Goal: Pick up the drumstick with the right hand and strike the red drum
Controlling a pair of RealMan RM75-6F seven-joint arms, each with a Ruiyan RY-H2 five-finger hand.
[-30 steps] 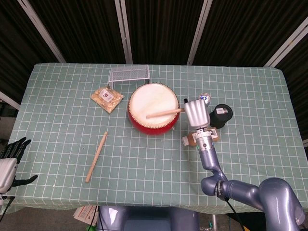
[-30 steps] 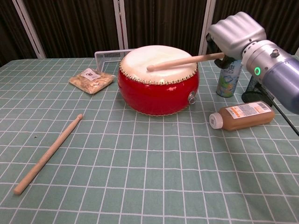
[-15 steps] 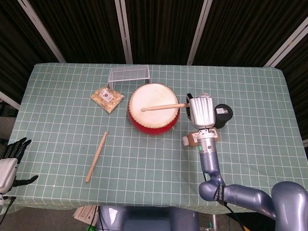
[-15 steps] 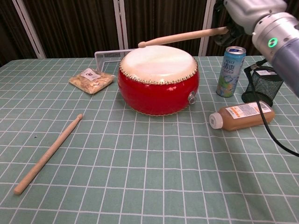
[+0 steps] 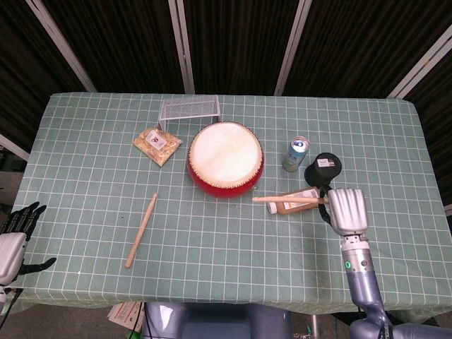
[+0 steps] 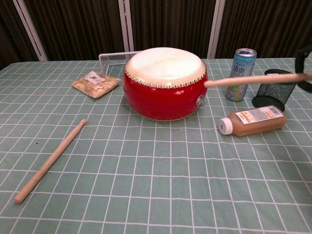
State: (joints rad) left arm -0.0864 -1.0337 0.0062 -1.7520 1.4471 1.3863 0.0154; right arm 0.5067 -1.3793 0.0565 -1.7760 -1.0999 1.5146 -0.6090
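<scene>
The red drum (image 5: 224,159) (image 6: 165,83) with its pale skin stands mid-table. My right hand (image 5: 347,210) is to the right of it and nearer the table's front, gripping a wooden drumstick (image 5: 286,200) (image 6: 256,80) whose tip points left toward the drum's side, clear of the skin. In the chest view only the stick and a sliver of that hand at the right edge show. A second drumstick (image 5: 142,229) (image 6: 50,160) lies loose on the cloth at the front left. My left hand (image 5: 15,236) hangs off the table's left edge, fingers spread, holding nothing.
A drink can (image 5: 296,154) (image 6: 241,74), a black mesh cup (image 5: 324,169) (image 6: 274,89) and a lying brown bottle (image 5: 295,203) (image 6: 252,120) crowd the drum's right side. A snack bag (image 5: 158,144) (image 6: 95,83) and a white wire rack (image 5: 188,110) sit behind left.
My right hand has swung the held drumstick off the drum skin, up, then back right and toward the front. The drum and loose stick have not moved.
</scene>
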